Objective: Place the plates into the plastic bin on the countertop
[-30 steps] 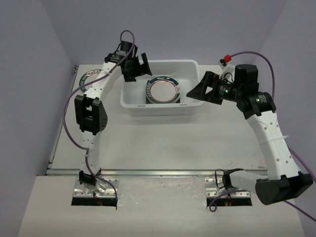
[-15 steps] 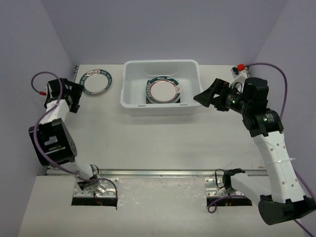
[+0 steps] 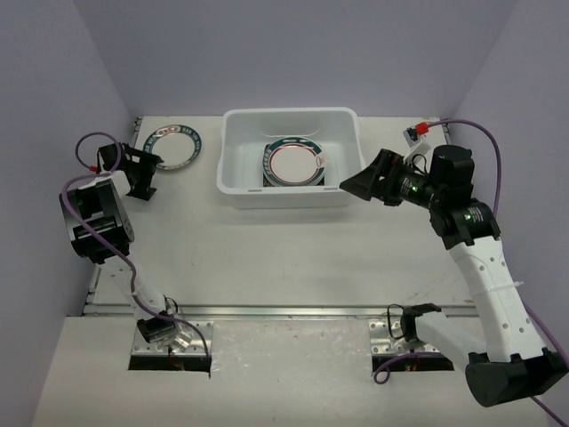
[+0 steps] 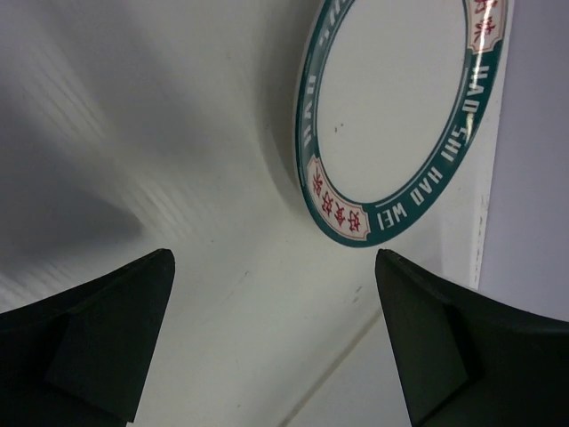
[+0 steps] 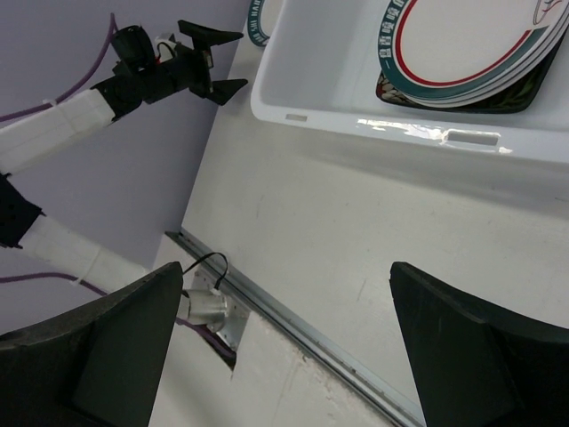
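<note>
A round white plate with a teal rim and red characters lies on the countertop at the far left; it also shows in the left wrist view. My left gripper is open and empty just to its near left, apart from it. The white plastic bin holds a stack of teal-rimmed plates on a black square plate. My right gripper is open and empty beside the bin's right front corner. The right wrist view shows the bin and stack.
Purple walls close in the left, back and right sides. A metal rail runs along the near edge, also in the right wrist view. My left arm shows by the left wall.
My left arm swung from the bin's left rim out to the far left, then edged toward the loose plate. My right gripper drew back a little, then moved nearer the bin again.
</note>
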Available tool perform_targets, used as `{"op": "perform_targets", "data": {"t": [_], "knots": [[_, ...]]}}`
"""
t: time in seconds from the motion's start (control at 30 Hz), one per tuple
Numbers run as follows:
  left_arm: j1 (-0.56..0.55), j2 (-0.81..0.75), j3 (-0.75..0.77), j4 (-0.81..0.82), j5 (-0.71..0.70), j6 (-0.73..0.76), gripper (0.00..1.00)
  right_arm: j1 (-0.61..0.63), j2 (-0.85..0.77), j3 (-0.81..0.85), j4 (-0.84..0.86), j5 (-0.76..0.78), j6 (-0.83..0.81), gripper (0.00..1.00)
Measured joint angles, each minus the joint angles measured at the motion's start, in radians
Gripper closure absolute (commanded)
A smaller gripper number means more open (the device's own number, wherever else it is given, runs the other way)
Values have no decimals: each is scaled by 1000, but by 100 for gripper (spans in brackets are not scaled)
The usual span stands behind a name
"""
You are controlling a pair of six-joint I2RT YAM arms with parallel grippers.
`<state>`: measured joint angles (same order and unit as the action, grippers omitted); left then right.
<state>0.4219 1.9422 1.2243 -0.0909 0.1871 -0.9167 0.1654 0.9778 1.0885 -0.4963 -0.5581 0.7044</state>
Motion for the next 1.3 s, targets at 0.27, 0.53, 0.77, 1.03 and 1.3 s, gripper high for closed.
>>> {"op": "perform_targets", "data": {"t": [0.27, 0.53, 0.77, 1.03, 1.3], "knots": [[-22, 130, 112, 12, 6, -34, 16, 0, 70, 38, -3, -10, -11, 1], [-44, 211, 202, 3, -1, -72, 43, 0, 124, 132, -44, 45, -70, 1], [-48, 259, 276, -35, -16, -90, 74, 0, 132, 161, -66, 89, -109, 1], [-49, 302, 328, -58, -24, -121, 100, 0, 130, 177, -113, 148, -141, 1], [-49, 106, 91, -28, -65, -214, 100, 0, 129, 246, -137, 168, -152, 1]]}}
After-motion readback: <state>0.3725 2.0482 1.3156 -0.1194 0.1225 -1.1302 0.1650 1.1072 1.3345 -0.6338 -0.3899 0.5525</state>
